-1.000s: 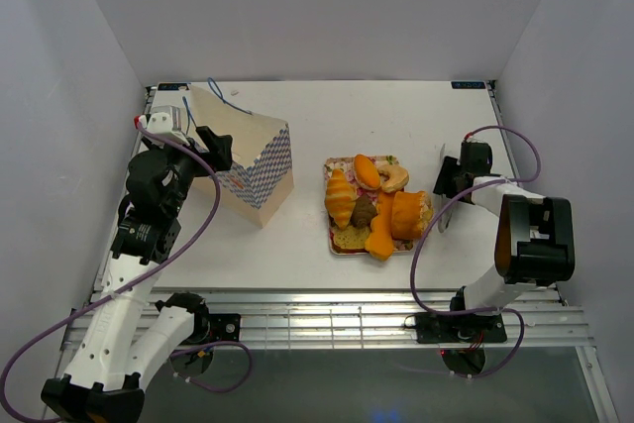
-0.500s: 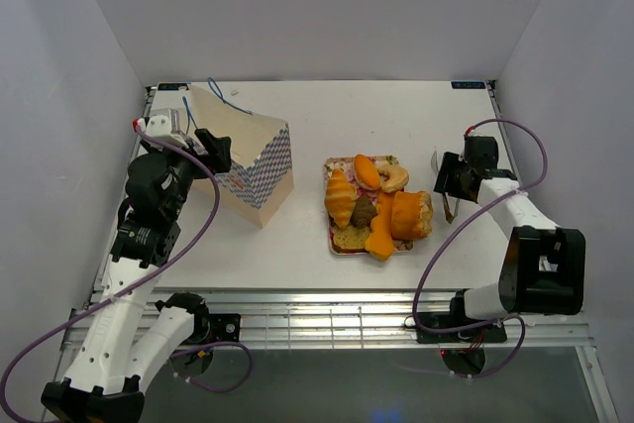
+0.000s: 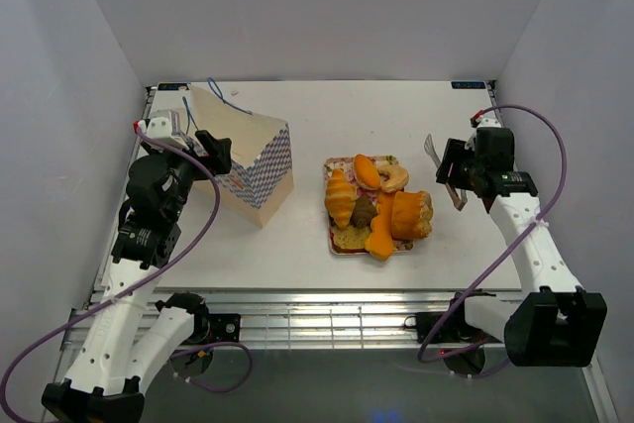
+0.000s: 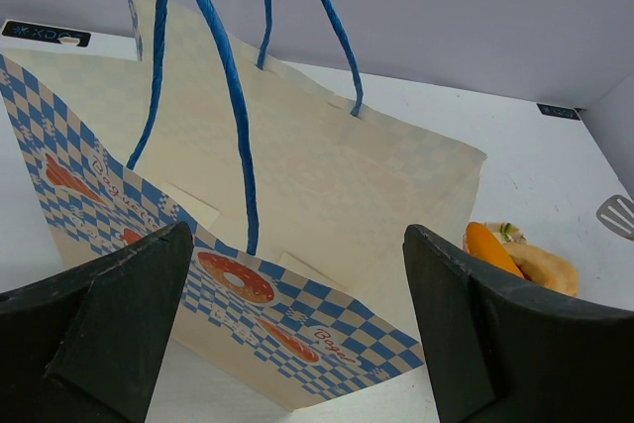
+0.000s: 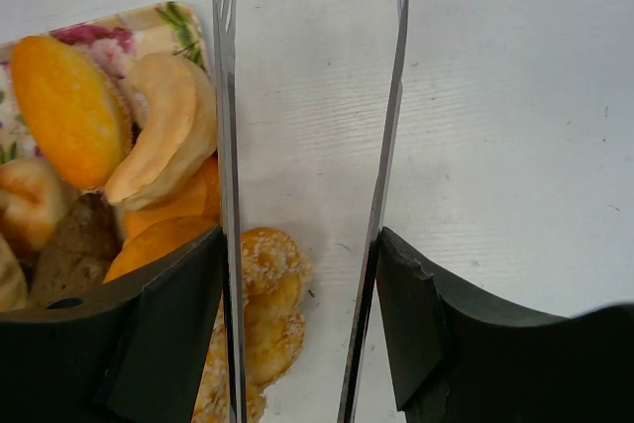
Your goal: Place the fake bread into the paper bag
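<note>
Left gripper (image 3: pixel 212 152) sat against the left side of the paper bag (image 3: pixel 250 161), jaws spread wide with nothing between them. In the left wrist view the bag (image 4: pixel 297 175) stood upright and open on the table (image 3: pixel 327 116), blue handles up. The fake bread (image 3: pixel 376 207) was all piled on the floral tray (image 3: pixel 340 161), right of the bag and well apart from it; none was in the bag. Right gripper (image 3: pixel 453 171) hovered just right of the pile, jaws pinching a pair of metal tongs (image 3: pixel 430 149). In the right wrist view the tong arms (image 5: pixel 226 96) were apart, tips over bare table beside the tray's (image 5: pixel 168 22) right edge, not touching any bread (image 5: pixel 69 106).
</note>
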You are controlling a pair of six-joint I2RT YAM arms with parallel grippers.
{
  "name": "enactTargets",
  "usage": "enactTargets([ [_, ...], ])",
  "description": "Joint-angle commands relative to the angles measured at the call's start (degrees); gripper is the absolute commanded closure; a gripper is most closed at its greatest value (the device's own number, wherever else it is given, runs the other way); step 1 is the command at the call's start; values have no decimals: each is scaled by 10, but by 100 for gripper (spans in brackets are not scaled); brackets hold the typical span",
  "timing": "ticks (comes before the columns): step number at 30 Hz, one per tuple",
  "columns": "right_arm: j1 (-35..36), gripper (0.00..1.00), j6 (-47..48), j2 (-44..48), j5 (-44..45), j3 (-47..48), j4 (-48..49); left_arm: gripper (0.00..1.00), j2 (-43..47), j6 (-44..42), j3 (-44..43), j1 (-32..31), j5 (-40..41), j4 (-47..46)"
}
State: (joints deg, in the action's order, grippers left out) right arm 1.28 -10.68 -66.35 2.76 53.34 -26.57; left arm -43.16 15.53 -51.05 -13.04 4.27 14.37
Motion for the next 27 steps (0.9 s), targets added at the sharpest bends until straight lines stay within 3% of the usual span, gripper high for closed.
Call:
enactTargets([
  [1,15,35,-6,37,-35,40,-35,2,5,2,4,-2,-1,-12],
  [15,39,41,-25,183,-74,33,-148,2,8,12,10,-2,-13,-19],
  [27,39,44,-21,250,-80,49,-274,2,14,13,11,-2,-11,-19],
])
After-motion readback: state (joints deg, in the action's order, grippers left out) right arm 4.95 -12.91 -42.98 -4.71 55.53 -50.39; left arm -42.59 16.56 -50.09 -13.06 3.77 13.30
